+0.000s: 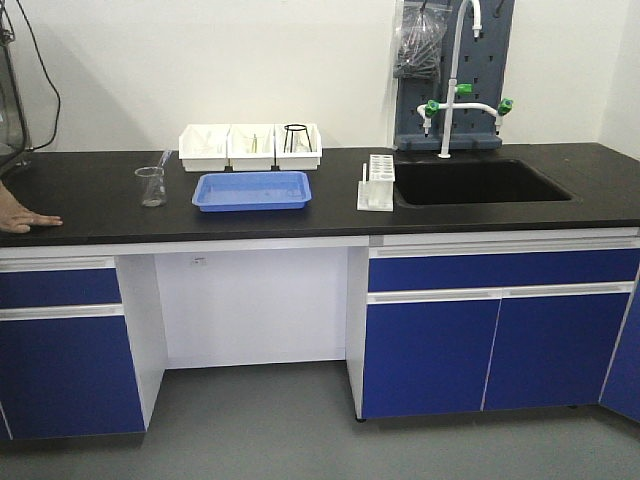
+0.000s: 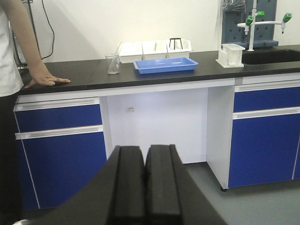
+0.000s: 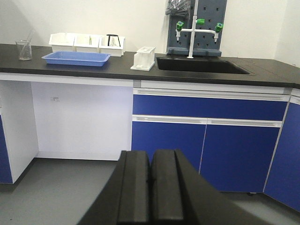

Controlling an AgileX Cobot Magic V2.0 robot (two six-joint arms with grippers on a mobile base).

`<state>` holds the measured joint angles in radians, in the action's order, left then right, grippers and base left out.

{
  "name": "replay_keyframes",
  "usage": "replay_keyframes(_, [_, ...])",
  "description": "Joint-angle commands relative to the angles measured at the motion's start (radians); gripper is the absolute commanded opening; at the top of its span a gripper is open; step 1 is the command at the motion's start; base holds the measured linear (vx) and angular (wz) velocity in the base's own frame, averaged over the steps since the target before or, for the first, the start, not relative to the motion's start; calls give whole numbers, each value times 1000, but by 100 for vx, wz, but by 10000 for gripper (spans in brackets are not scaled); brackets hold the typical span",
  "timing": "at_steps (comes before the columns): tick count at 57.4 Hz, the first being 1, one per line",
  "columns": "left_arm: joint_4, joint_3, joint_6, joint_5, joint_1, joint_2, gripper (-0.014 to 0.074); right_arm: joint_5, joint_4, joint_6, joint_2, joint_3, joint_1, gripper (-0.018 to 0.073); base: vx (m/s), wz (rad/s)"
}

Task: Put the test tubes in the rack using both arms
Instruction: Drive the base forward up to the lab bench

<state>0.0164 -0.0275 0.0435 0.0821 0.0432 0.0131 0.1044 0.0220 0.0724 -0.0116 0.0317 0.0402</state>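
1. Test tube [image 1: 164,160] leans in glass beaker [image 1: 151,187] on table [image 1: 90,195], left of blue tray [image 1: 252,190].
2. White rack [image 1: 377,183] stands beside sink [image 1: 480,182].
3. Left gripper [image 2: 145,157] and right gripper [image 3: 151,159]: jaws pressed together, holding nothing, well away from table.

On the worktop [image 1: 90,190], a beaker [image 1: 151,187] with a test tube [image 1: 164,160] leaning in it stands at left. A tray [image 1: 252,206] lies just to its right, near the front edge. Three bins [image 1: 250,148] sit side by side behind the tray, at the back. The rack [image 1: 377,183] stands right of the tray, at the left rim of the sink [image 1: 480,182] set into the worktop. A tap [image 1: 455,80] rises behind the sink, a pegboard [image 1: 500,70] behind that. A person's hand [image 1: 25,218] rests flat at far left.
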Motion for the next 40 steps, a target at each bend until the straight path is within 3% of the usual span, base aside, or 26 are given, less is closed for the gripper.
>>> replay_keyframes(1, [5, 26, 0, -82, -2, 12, -4, -79, 2, 6, -9, 12, 1, -8, 12, 0])
replay_keyframes(40, [5, 26, 0, -82, -2, 12, -4, -79, 2, 6, -9, 12, 1, -8, 12, 17])
